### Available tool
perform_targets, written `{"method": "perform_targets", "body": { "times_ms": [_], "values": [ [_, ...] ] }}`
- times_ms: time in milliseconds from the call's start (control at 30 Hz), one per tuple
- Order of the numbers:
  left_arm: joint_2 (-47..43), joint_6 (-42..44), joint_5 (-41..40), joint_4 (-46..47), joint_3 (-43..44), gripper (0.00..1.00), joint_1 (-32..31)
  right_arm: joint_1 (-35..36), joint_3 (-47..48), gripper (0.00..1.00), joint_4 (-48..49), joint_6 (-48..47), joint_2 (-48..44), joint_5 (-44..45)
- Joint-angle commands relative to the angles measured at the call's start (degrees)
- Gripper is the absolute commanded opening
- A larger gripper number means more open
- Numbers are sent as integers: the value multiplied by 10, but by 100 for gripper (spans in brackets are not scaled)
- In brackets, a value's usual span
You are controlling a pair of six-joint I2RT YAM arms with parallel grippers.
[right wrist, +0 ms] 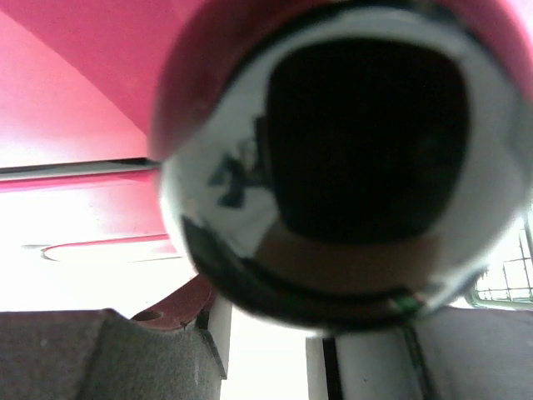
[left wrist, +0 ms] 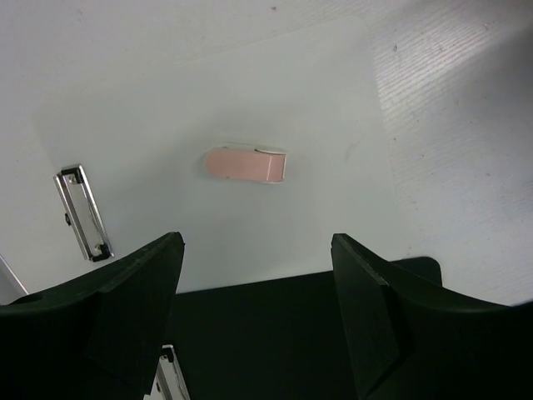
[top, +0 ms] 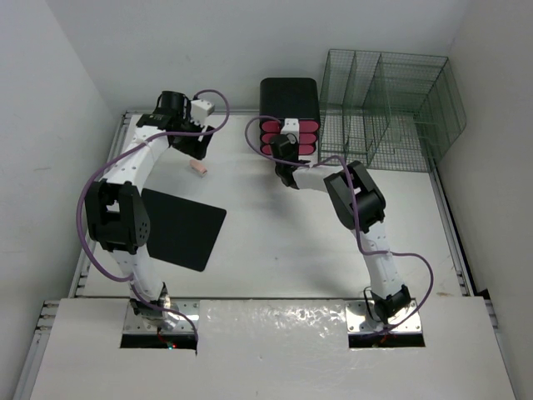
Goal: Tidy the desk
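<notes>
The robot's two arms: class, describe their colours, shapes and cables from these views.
Both the left arm and right arm have white tubular links joined by chunky black joint housings. A purple cable loops along each. Each stands on a shiny metal base plate. The left claw has broad, matte black fingers.

White arms (top: 137,160), black joints (top: 117,218), purple cables (top: 81,208)

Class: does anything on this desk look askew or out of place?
Yes: the flat black clipboard lies skewed to the edges of the white desk, and a small pink block lies loose on the top.
</notes>
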Motion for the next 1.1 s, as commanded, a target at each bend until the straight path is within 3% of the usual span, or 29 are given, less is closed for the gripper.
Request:
{"method": "perform_targets", "body": {
  "times_ms": [0, 67, 167, 233, 467, 700, 833, 1067],
  "values": [
    [-1, 11, 24, 11, -5, 70, 8, -3, -18, 6, 49, 20, -25, -16],
    [10, 14, 36, 11, -8, 70, 8, -3, -65, 0, 83, 32, -49, -38],
    [38, 12, 44, 14, -6, 72, 8, -2, -117, 0, 101, 55, -73, -70],
    [65, 12, 38, 12, 5, 79, 8, -1, -149, 0, 104, 65, -93, -86],
    [131, -26, -38, 46, 40, 81, 8, 4, -242, 0, 131, 91, -145, -119],
    [105, -107, -52, 151, -18, 80, 9, 8, -321, 0, 166, 108, -180, -138],
    [140, -112, -58, 127, 9, 80, 8, 8, -319, 42, 128, 102, -181, -171],
    [151, -110, -67, 113, 3, 78, 9, 8, -353, 58, 100, 108, -218, -173]
  ]
}}
